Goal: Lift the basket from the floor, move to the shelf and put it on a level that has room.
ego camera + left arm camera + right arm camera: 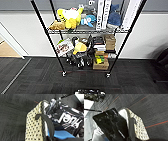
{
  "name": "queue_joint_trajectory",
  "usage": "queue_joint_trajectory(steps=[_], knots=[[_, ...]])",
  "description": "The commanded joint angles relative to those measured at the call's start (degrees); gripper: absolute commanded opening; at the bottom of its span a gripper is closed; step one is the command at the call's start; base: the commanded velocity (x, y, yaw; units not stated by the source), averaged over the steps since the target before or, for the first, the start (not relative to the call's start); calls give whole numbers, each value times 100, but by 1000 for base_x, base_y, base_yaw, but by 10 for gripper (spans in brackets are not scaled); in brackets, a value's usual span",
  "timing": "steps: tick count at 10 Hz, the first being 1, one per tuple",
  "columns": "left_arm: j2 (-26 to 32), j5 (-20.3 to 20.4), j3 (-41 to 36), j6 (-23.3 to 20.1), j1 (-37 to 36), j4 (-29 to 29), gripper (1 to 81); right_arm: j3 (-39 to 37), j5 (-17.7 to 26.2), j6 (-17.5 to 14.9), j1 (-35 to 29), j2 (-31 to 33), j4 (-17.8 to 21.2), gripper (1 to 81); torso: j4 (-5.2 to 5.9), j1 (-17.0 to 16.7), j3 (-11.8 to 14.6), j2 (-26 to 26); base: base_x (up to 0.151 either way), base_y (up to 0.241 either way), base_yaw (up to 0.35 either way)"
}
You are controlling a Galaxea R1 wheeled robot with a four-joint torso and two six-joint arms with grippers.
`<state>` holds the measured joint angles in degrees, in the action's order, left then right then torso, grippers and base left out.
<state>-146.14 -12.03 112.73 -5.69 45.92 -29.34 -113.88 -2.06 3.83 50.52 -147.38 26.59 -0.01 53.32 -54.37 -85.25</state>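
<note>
Cream woven basket (33,127) above mottled carpet floor (12,112); tool state unclear.

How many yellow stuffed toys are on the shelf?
2 that I can see. One yellow plush lies on the upper tier of the shelf, and another yellow toy sits on the tier below it. More may be hidden behind.

Yellow plush toy (69,17) up top next to a blue plush (89,19) and some white boxes (103,13) standing upright; lower down a brown cardboard box (101,65), a picture packet (64,46); elsewhere a shiny black bag (67,117) with white lettering.
</note>
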Motion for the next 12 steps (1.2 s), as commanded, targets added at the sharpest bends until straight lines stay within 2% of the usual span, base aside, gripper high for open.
queue_joint_trajectory(steps=[1,2,3,6,12], knots=[[998,-326,-1323,51,-615,-168,10,1027,285,-5,-467,690,57,10,0,-352,0,547,0,0,0],[1269,-309,-1725,42,-606,-151,10,1368,276,-49,-415,909,57,10,0,-479,0,745,0,0,0],[1420,-291,-1974,42,-624,-142,10,1545,268,-49,-406,1041,48,10,0,-601,441,938,0,0,0],[1482,-247,-2018,51,-624,-159,10,1677,250,-49,-379,1181,48,10,0,-885,735,1391,0,0,0],[1464,-238,-2052,50,-641,-168,10,1950,232,4,-529,1384,66,10,0,-1646,1792,2540,0,0,0]])
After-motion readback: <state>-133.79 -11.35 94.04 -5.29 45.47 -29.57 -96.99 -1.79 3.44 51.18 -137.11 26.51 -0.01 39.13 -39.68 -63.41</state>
